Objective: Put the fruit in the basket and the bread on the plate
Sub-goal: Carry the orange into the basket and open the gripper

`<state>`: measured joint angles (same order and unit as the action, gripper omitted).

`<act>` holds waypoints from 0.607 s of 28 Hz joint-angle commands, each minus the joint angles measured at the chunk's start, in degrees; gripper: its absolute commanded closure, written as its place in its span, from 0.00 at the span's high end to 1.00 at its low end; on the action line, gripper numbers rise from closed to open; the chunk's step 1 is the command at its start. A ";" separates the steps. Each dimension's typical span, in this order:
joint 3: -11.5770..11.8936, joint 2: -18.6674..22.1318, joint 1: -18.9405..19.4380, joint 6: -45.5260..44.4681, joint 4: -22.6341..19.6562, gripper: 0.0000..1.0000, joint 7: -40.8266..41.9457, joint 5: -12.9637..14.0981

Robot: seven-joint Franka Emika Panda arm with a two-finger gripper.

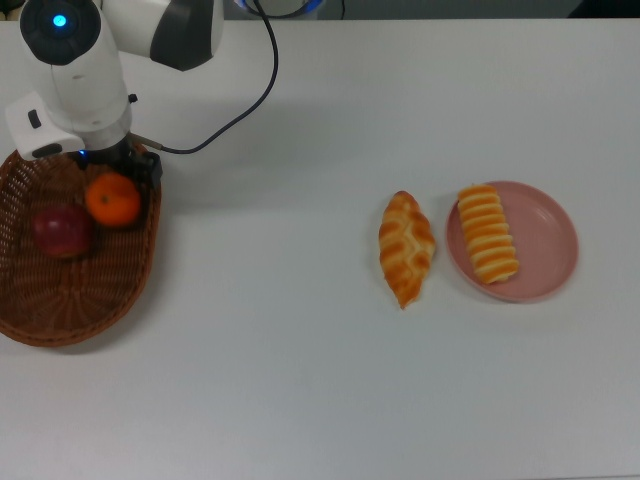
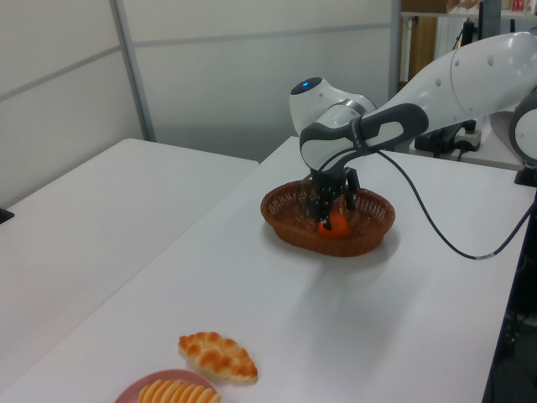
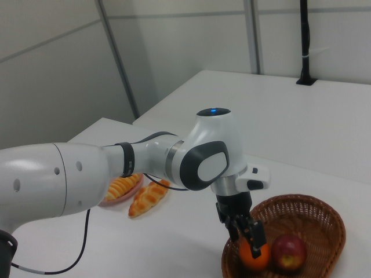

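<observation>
black two-finger gripper (image 3: pixel 250 236) inside large oval brown wicker basket (image 1: pixel 70 300), fingers opening around small bright orange mandarin (image 1: pixel 112 200). dark red apple (image 1: pixel 63 230) in basket just beside gripper, at top view's left of mandarin.

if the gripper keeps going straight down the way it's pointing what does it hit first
Most likely the mandarin, which sits right at the gripper fingertips inside the basket. The woven basket floor lies just under it. The apple sits beside that line, not in it.
</observation>
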<state>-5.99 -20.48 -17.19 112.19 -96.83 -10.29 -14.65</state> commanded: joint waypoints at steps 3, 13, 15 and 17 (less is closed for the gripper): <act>-1.21 1.49 0.66 -4.60 1.90 1.00 0.45 1.29; -3.94 1.67 14.98 -4.79 3.49 1.00 -5.43 4.11; -3.94 1.67 17.88 -4.79 3.49 1.00 -7.80 4.19; -4.03 1.50 21.39 -4.70 3.49 1.00 -9.56 4.37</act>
<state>-10.72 -19.67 -2.28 108.68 -93.12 -16.03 -11.11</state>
